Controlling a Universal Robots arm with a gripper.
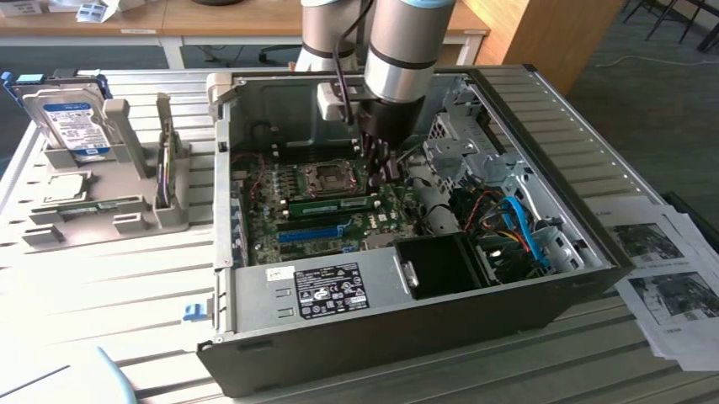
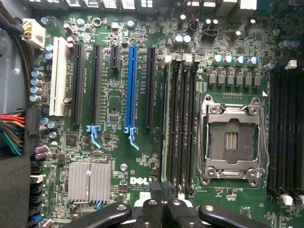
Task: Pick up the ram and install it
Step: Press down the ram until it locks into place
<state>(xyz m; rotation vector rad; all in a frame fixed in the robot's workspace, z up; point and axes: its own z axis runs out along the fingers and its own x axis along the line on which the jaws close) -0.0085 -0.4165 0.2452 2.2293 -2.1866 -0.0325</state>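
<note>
**Exterior view:** The gripper (image 1: 382, 171) hangs inside the case (image 1: 561, 278). The ram (image 1: 335, 203) sits on the motherboard (image 1: 269, 244) at the gripper's 8 o'clock, just beside it. Its long axis runs from 9 to 3 o'clock.

**Wrist view:** The ram (image 2: 165, 118) stands on edge in 1 memory slot, parallel to the blue slot (image 2: 131, 85). 1 end lies near the gripper (image 2: 164, 199), whose jaws are drawn together.

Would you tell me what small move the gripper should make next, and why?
Probably a short, gentle push straight down: the ram already stands in a slot near the empty processor socket, and the gripper hangs over that slot's end, so it may need seating.
</note>
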